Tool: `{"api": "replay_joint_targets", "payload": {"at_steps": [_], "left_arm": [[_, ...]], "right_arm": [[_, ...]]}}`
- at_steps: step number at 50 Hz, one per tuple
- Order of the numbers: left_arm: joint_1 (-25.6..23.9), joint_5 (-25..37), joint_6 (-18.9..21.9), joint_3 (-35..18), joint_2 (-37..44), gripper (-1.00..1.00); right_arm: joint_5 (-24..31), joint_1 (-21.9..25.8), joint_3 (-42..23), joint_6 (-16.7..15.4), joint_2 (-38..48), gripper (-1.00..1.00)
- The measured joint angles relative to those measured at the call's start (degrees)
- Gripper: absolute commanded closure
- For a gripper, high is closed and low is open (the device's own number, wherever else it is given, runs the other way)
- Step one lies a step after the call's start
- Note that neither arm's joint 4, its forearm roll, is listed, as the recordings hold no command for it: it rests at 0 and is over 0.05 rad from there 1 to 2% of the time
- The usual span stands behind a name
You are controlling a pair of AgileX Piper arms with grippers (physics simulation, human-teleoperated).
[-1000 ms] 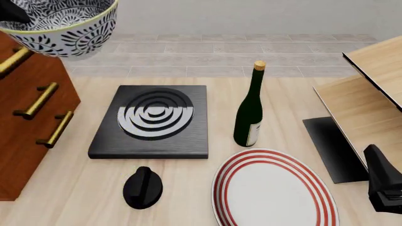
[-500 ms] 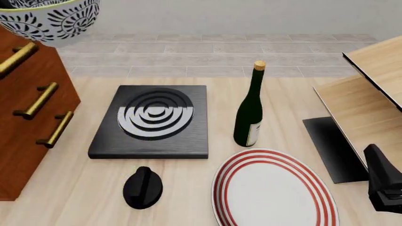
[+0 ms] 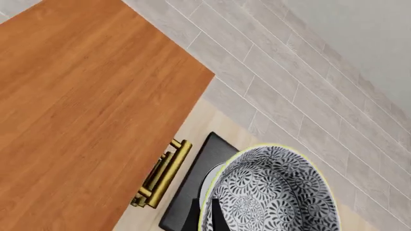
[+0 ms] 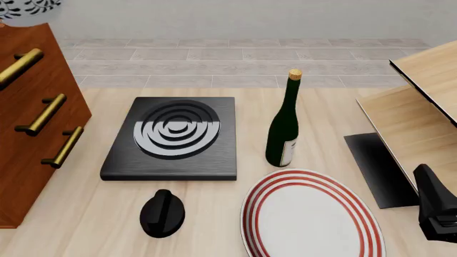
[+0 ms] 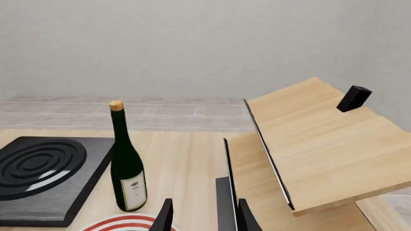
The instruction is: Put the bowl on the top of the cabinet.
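While the carry-and-place step is judged to be under way, the tall reddish-brown wooden drawer cabinet (image 4: 32, 123) with its brass-gold bar handles (image 4: 42, 114) is seen standing at the left of the pale wooden table (image 4: 236, 96), its flat top (image 3: 77, 110) shown bare in the left wrist view. At the right of the table a pale light-wood shelf unit (image 5: 321, 144) is seen, its tilted boards carrying only a small black block (image 5: 353, 97). Near the front, a flat white plate with red rings (image 4: 311, 214) is found with nothing on it, and behind it a square black hob with silver concentric rings (image 4: 173, 136), a round black knob (image 4: 162, 212) and a dark green corked bottle (image 4: 284, 126) are placed apart from one another. The round deep white bowl with dark leaf marks and a yellowish rim (image 3: 273, 192) is held aloft, nothing visible inside it, beside the cabinet's edge and above the hob rather than over the top; only a sliver of it (image 4: 29, 8) is caught at the upper left of the front view. The left gripper (image 3: 207, 217) is closed on the bowl's rim, one finger inside the wall. The right gripper (image 5: 202, 211) is parked low by the shelf unit, its jaws parted on nothing. The next move is judged to call for the bowl to be shifted over the bare top, lowered level until it rests, then released.
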Motion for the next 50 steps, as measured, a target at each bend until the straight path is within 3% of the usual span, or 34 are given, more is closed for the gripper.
{"api": "replay_joint_targets", "payload": {"at_steps": [20, 50], "left_arm": [[7.7, 5.1, -0.7, -8.0, 0.5, 1.00], [21.4, 6.5, -2.4, -10.4, 0.7, 1.00]], "right_arm": [[0.0, 0.0, 0.1, 0.2, -0.1, -1.00], [-0.8, 0.2, 0.2, -0.1, 0.8, -1.00]]}}
